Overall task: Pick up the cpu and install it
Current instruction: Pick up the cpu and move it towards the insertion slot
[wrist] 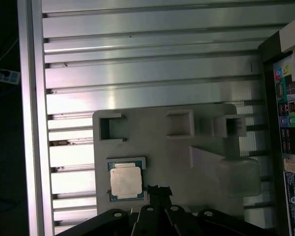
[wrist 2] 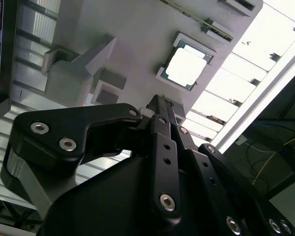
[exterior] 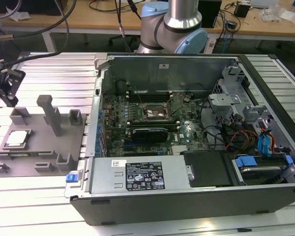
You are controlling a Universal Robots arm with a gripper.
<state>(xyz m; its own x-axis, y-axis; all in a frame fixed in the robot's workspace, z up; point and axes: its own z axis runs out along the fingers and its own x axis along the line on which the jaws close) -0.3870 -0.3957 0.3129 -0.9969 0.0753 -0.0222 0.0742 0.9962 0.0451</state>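
Pincer [wrist: 159, 190] hangs over the grey fixture plate [wrist: 177, 157], tips pressed together, gripping nothing. Cpu [wrist: 126, 180] lies flat in a square nest on that plate, below the pincer and just to one side of its tips, untouched. Thin square chip, pale silvery top, dark greenish rim.

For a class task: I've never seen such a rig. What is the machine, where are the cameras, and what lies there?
It is a robot arm with a pincer at its end. The exterior view looks at the whole bench; both wrist views come from cameras riding on the arm, looking past the pincer. On the slotted metal table lie an open computer case and a grey fixture plate. The cpu lies in a recess of that plate, not yet picked up; the pincer hovers near it.
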